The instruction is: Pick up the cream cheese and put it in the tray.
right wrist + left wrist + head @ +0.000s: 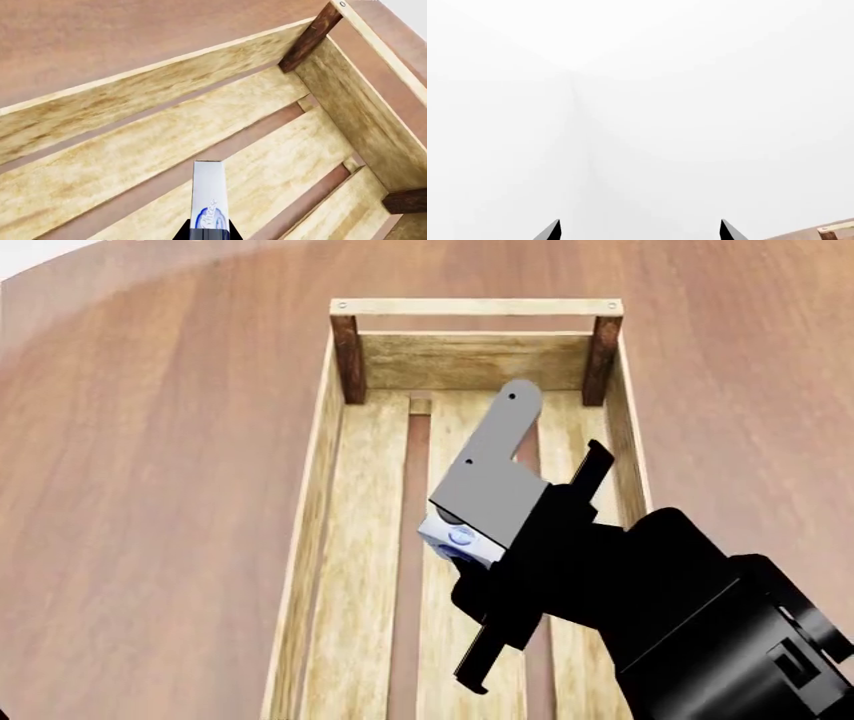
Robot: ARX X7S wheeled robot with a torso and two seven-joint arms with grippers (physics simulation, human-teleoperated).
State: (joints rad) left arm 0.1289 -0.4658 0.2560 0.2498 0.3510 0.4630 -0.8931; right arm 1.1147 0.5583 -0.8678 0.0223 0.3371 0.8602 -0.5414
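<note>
No word or number can be read anywhere. The only printing is on the cream cheese [209, 200]: in the right wrist view a blue script logo runs along its white face, too foreshortened to spell out, and in the head view it shows only as a small blue oval [462, 536] on the box's end, its lettering too small to tell.
</note>
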